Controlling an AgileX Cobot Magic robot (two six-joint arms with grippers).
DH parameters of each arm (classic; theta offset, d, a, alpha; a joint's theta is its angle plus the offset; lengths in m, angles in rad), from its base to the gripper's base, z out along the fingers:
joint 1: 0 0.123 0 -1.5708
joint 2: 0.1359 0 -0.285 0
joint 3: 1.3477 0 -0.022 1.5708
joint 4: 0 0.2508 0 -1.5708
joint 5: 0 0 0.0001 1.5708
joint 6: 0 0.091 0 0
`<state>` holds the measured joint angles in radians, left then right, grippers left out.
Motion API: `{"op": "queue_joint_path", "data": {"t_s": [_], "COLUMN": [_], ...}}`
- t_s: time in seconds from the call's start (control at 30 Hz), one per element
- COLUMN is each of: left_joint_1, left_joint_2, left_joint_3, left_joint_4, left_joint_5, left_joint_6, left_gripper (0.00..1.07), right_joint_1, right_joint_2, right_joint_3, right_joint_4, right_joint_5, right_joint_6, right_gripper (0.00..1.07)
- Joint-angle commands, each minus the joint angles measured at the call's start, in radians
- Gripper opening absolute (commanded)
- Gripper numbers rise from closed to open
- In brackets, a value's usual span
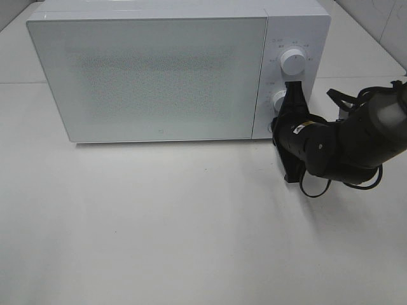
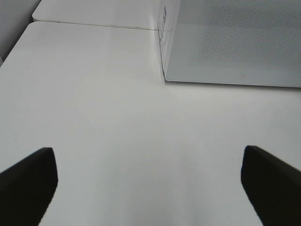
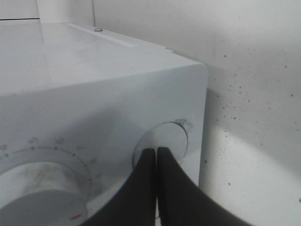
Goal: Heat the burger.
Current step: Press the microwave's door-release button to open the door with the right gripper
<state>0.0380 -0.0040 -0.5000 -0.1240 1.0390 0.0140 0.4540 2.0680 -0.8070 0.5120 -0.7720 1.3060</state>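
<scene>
The microwave (image 1: pixel 152 76) stands closed; the burger is out of sight, probably inside; my right gripper (image 3: pixel 156 152), pressed together, touches a dial (image 3: pixel 166 136); my left gripper (image 2: pixel 148 157) hangs spread, empty; setting the heat seems left.

I see the right arm (image 1: pixel 362 136) as a glossy black assembly of rounded joint housings. Thin black cables (image 1: pixel 310 190) loop beneath the wrist block, which carries a small yellowish marking (image 1: pixel 308 124). The right gripper (image 3: pixel 156 151) has smooth black tapered fingers (image 3: pixel 178 197). The left gripper (image 2: pixel 146 150) has matte black wedge-shaped fingers (image 2: pixel 28 186).
</scene>
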Motion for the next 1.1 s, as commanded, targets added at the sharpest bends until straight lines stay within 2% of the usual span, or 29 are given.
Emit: {"op": "queue_joint_path", "data": {"t_s": [0.03, 0.3, 0.47, 0.7, 1.1], "left_joint_1": [-0.001, -0.001, -0.001, -0.001, -0.001], "left_joint_2": [-0.023, -0.023, -0.023, -0.023, -0.023], "left_joint_3": [0.004, 0.004, 0.004, 0.004, 0.004], "left_joint_4": [-0.008, -0.008, -0.008, -0.008, -0.008], "left_joint_5": [-0.008, -0.008, -0.008, -0.008, -0.008], "left_joint_6": [0.001, 0.001, 0.001, 0.001, 0.001], "left_gripper": [0.98, 0.98, 0.98, 0.98, 0.98], "right_joint_1": [0.002, 0.002, 0.002, 0.002, -0.011], "right_joint_2": [-0.001, 0.008, 0.011, 0.014, 0.017], "right_joint_3": [-0.021, -0.041, -0.041, -0.041, -0.120], "right_joint_4": [-0.018, -0.006, -0.021, -0.019, -0.018], "right_joint_5": [-0.020, -0.094, -0.258, -0.337, -0.333], "right_joint_6": [-0.013, -0.039, -0.062, -0.061, -0.099], "right_gripper": [0.00, 0.00, 0.00, 0.00, 0.00]}}
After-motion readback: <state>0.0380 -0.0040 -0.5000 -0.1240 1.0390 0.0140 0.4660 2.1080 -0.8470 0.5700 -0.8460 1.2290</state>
